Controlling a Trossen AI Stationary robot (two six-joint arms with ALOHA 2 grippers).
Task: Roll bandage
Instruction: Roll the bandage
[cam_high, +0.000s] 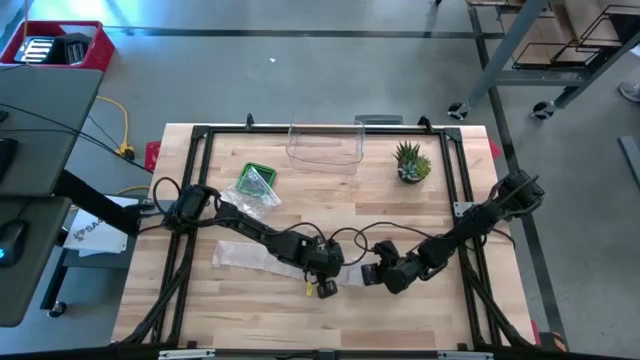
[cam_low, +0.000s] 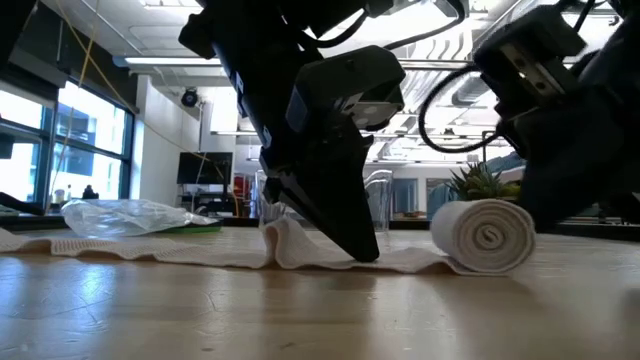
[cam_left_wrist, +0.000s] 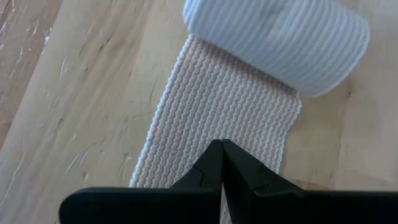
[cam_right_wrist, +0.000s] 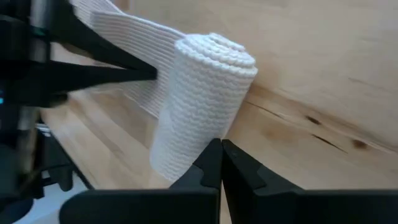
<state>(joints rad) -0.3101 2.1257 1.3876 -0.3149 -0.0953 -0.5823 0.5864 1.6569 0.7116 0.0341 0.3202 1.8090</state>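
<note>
One bandage (cam_high: 262, 258) lies on the wooden table (cam_high: 330, 320), its flat tail stretching toward the left side and its rolled end (cam_low: 487, 235) resting on the boards near the front middle. Two grippers work at it. The left gripper (cam_left_wrist: 221, 163) presses its tip down on the unrolled strip just beside the roll, fingers fully together and clasping nothing. The right gripper (cam_right_wrist: 221, 163) sits right against the roll's other side, fingers likewise together and empty. Farther back stand one clear plastic container (cam_high: 325, 147), one small potted plant (cam_high: 411, 163) and one crumpled plastic bag (cam_high: 256, 188) over a green lid, all well apart from the bandage.
</note>
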